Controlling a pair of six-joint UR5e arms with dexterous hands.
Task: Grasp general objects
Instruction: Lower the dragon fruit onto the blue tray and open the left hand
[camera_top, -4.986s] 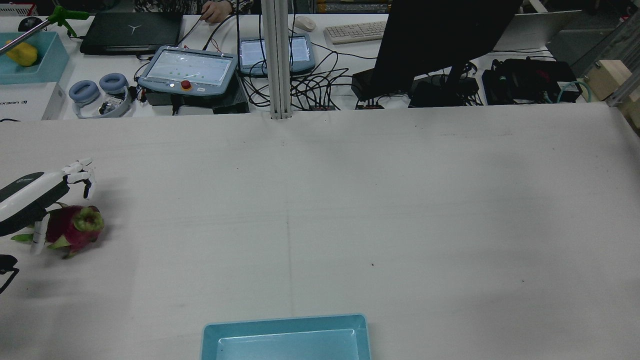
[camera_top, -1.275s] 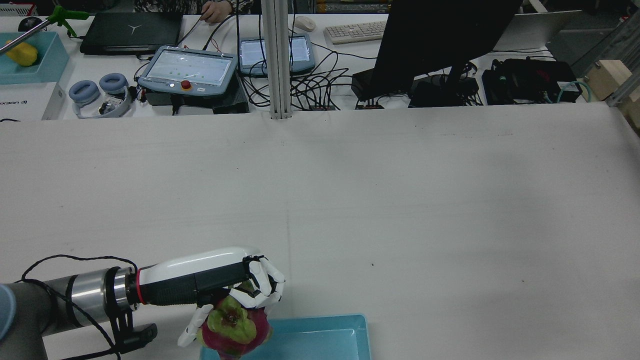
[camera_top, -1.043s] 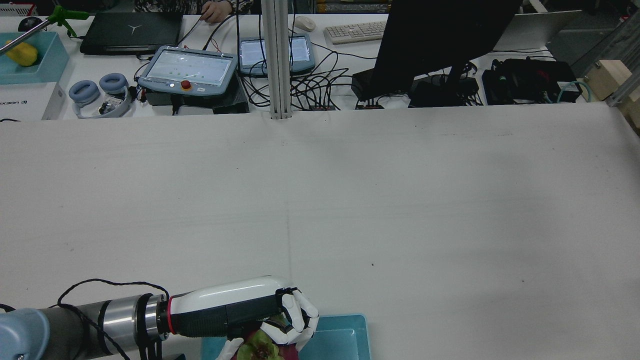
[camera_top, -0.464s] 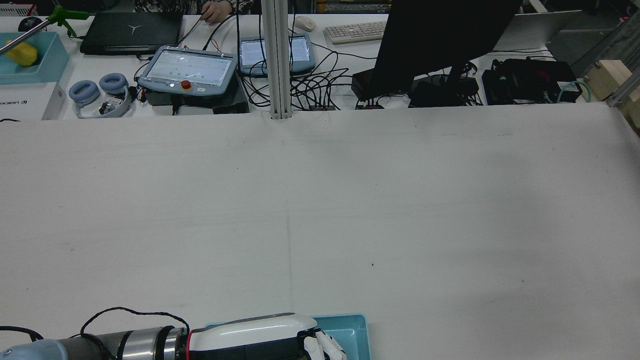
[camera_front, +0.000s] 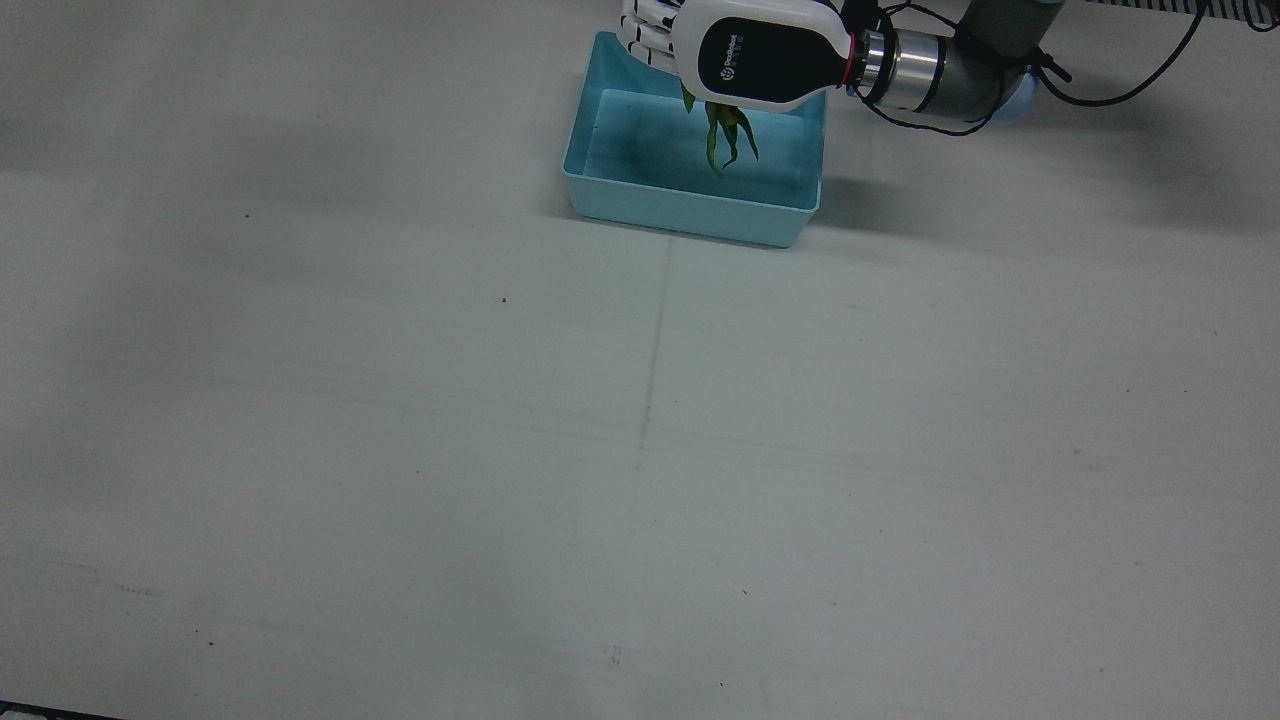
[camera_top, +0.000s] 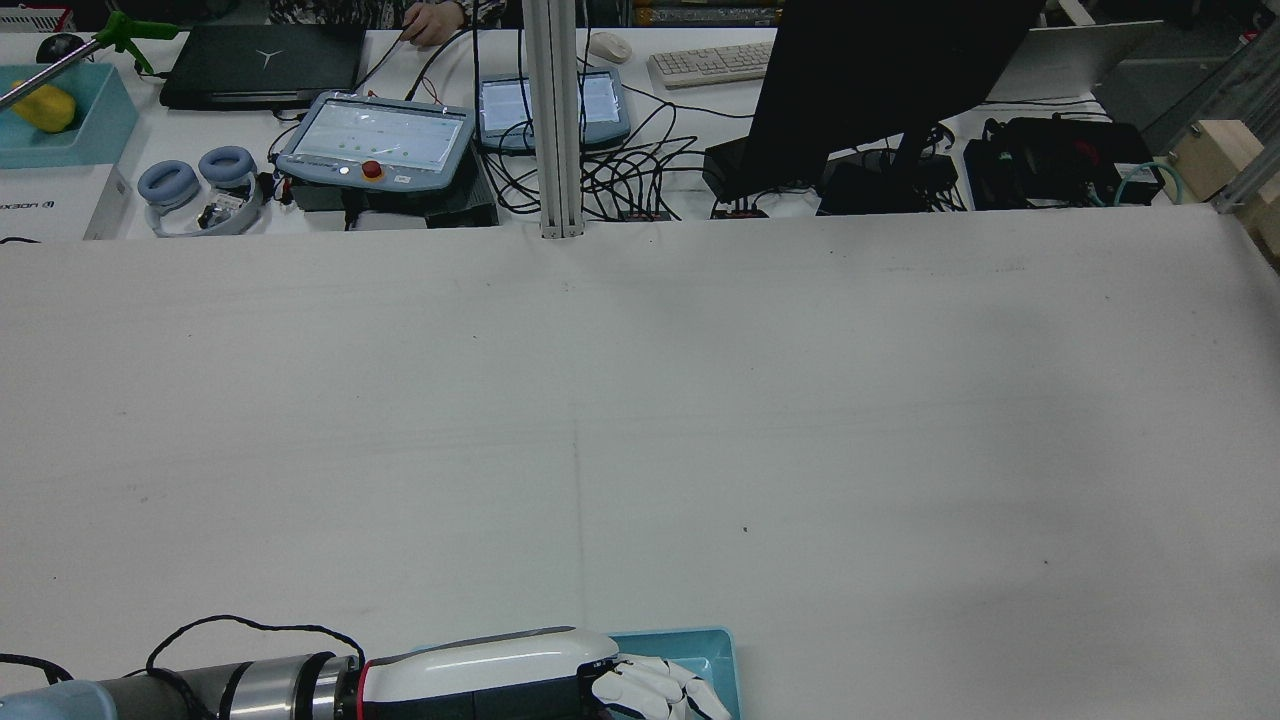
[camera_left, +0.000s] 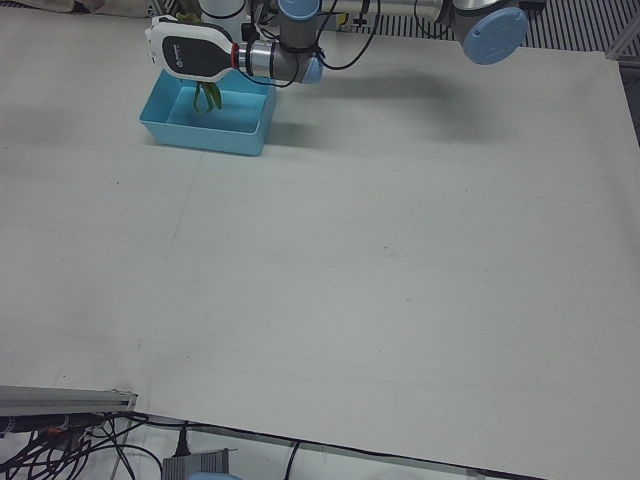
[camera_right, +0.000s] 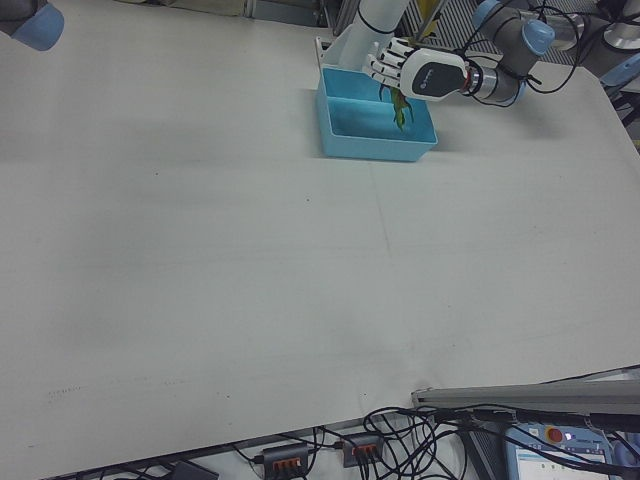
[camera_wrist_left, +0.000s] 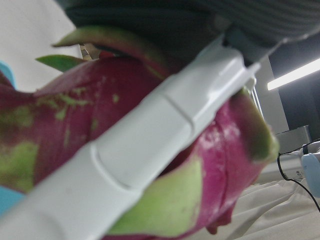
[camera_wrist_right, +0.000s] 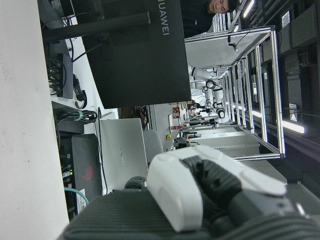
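Front view looks almost straight down on the table (camera_front: 400, 450), blue bin (camera_front: 690, 212) at its top edge. Rear view, high behind, catches that bin (camera_top: 715, 645) at its bottom edge. Both corner views share it. Left hand (camera_wrist_left: 150, 150) camera sits tight against a dragon fruit (camera_wrist_left: 75, 115).

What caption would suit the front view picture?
Robot's left hand holds a dragon fruit above a blue bin on the white table.
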